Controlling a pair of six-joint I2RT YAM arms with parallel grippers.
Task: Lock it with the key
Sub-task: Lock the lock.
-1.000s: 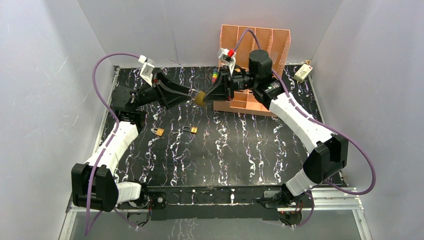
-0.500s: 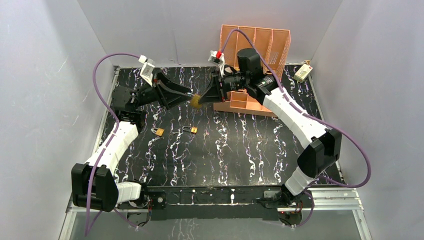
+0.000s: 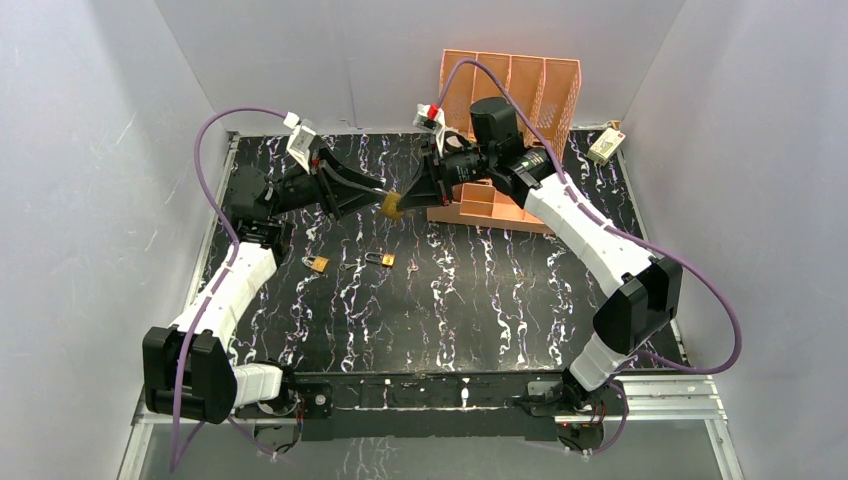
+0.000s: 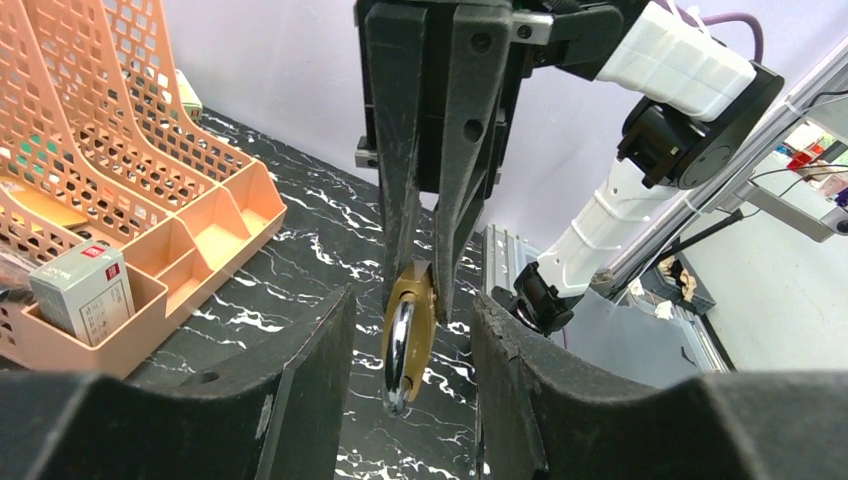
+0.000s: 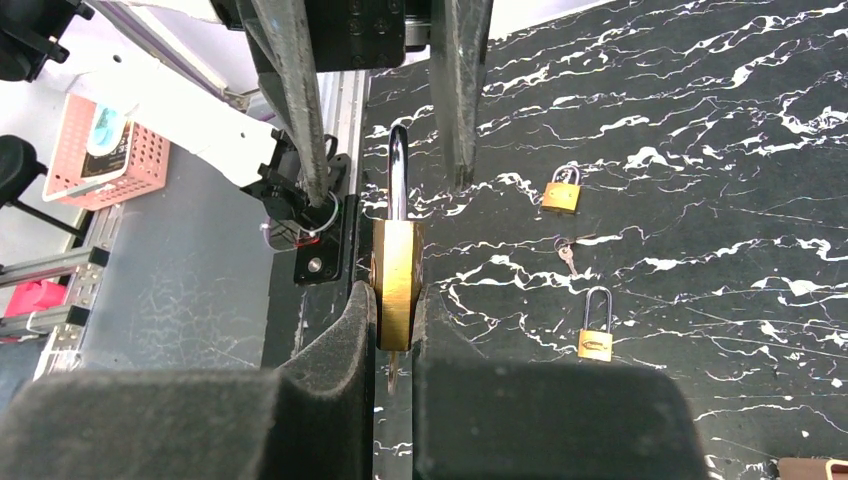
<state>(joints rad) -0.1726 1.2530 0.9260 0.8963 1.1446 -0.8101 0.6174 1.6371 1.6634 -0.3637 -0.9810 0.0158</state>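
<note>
A brass padlock (image 3: 393, 205) hangs in the air above the back of the table, between the two arms. My right gripper (image 5: 393, 295) is shut on its brass body (image 5: 397, 285), shackle pointing away from it. A thin key (image 5: 391, 372) sticks out of the lock's underside, back between the right fingers. My left gripper (image 4: 412, 300) is open, one finger on each side of the silver shackle (image 4: 402, 350), with a gap on both sides. From above, the left fingertips (image 3: 380, 199) meet the right gripper (image 3: 405, 198) tip to tip.
Two small padlocks (image 3: 318, 263) (image 3: 381, 259) lie on the black marbled table, with a loose key (image 5: 566, 252) between them. An orange mesh organiser (image 3: 510, 90) stands at the back, just behind the right wrist. A white box (image 3: 605, 146) sits at the back right.
The right arm has moved slightly left and turned its wrist a little, carrying the padlock toward the left fingers. The left arm has barely moved.
</note>
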